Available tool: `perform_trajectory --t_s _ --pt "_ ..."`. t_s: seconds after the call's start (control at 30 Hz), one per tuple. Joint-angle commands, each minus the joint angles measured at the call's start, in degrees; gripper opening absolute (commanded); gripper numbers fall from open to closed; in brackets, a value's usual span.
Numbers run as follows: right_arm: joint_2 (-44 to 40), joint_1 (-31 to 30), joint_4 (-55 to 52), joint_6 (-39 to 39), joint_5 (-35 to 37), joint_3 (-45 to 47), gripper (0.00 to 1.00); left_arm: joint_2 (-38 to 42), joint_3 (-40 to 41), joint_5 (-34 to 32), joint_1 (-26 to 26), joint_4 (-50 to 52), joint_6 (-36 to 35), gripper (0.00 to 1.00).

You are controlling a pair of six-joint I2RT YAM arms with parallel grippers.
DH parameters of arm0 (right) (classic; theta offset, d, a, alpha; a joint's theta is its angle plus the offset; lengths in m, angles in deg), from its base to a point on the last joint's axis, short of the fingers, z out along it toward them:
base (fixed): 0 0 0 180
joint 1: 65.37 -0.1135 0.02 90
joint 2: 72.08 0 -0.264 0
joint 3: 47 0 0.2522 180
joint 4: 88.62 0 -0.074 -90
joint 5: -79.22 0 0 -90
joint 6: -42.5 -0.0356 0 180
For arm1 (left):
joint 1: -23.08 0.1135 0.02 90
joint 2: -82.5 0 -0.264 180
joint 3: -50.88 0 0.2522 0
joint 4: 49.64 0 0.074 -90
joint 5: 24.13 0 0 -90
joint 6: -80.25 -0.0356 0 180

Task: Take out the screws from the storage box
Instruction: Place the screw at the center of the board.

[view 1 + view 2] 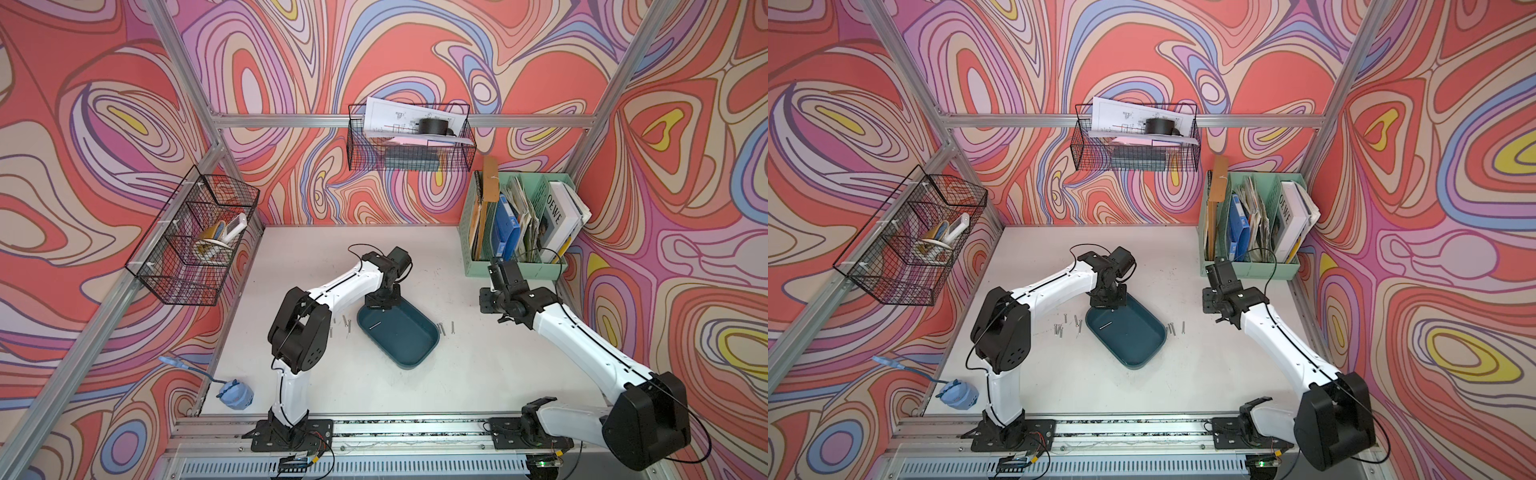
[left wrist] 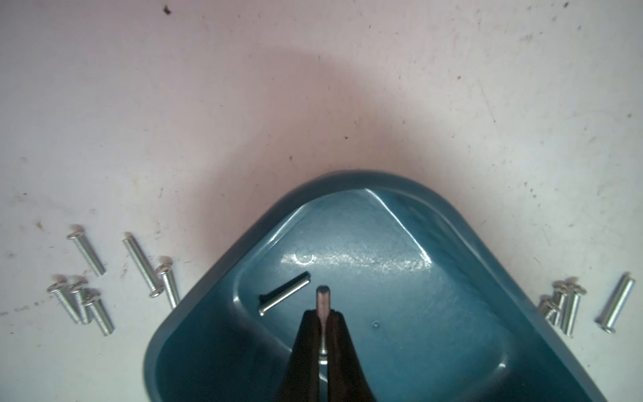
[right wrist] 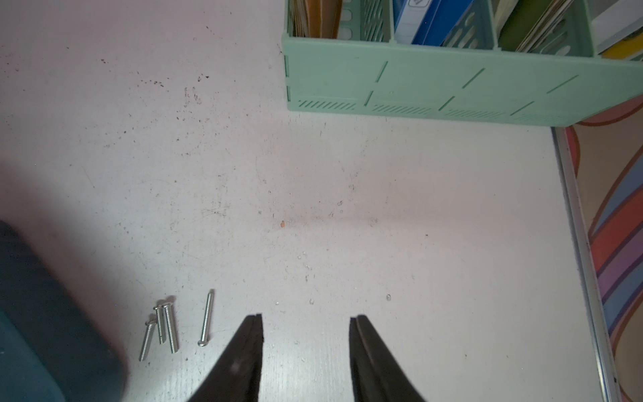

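Inside the shallow dark teal plastic storage box [image 2: 435,313], the left wrist view shows what both top views hide beneath the arm. The left gripper [image 2: 323,313] is clamped on a thin silver threaded screw [image 2: 323,296], and the screw's shank pokes out past the black fingertips. Just beside it a second silver screw [image 2: 284,294] lies flat on the box floor, apart from the gripper. Both top views show this one only as a pale sliver.

On the scuffed white tabletop [image 3: 313,209], six loose screws [image 2: 139,264] lie along the box's left side, one of them right against the rim. Another four loose screws [image 3: 167,327] lie along its right side.

The top views leave the right arm's jaws unclear. In the right wrist view the right gripper [image 3: 306,318] stands spread apart and holds nothing. It is over bare table, between the four screws and the mint green slotted plastic file organizer [image 3: 417,87].
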Motion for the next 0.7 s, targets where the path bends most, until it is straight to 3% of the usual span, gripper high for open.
perform_trajectory --t_s 0.0,0.37,0.67 --pt "-0.43 0.29 0.97 0.42 -0.26 0.61 0.43 4.55 2.7 -1.63 3.03 2.99 -3.94 0.01" --pt "-1.33 0.29 1.51 0.38 -0.41 1.36 0.43 14.2 10.59 -3.69 13.41 2.56 -8.64 0.03" --pt "-2.11 0.29 1.77 0.16 -0.14 1.85 0.43 11.36 16.65 -0.16 16.7 -2.16 -9.41 0.03"
